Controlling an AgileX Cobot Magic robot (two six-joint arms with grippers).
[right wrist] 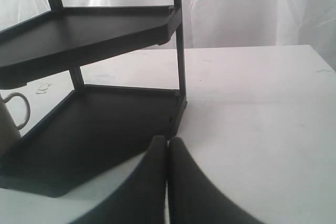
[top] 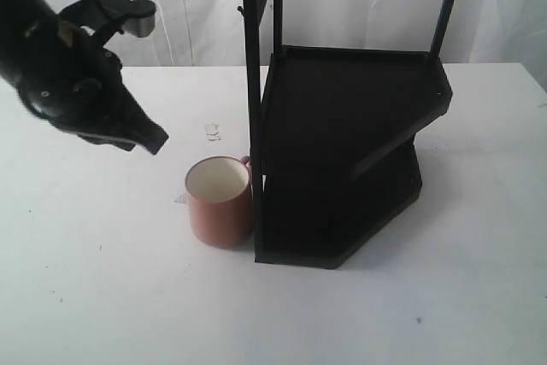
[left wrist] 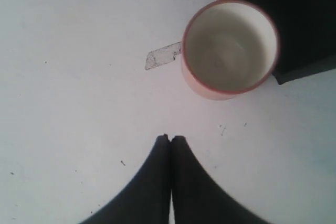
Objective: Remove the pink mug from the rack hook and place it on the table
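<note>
The pink mug point(top: 219, 201) stands upright on the white table point(top: 102, 297), its handle turned to the black rack's upright bar point(top: 251, 83). A tiny rack hook point(top: 241, 11) sticks out high on that bar, with nothing hanging on it. My left gripper point(top: 159, 140) hovers left of the mug, shut and empty, apart from it. The left wrist view looks down on the mug point(left wrist: 230, 48), beyond the closed left gripper point(left wrist: 170, 138). My right gripper point(right wrist: 168, 140) is shut and empty near the rack's lower shelf point(right wrist: 94, 129); part of the mug's handle point(right wrist: 18, 109) shows there.
The black two-shelf rack point(top: 350, 151) fills the middle right of the table. A scrap of clear tape point(left wrist: 163, 56) lies beside the mug, and another small scrap point(top: 213, 131) sits behind it. White curtains hang at the back.
</note>
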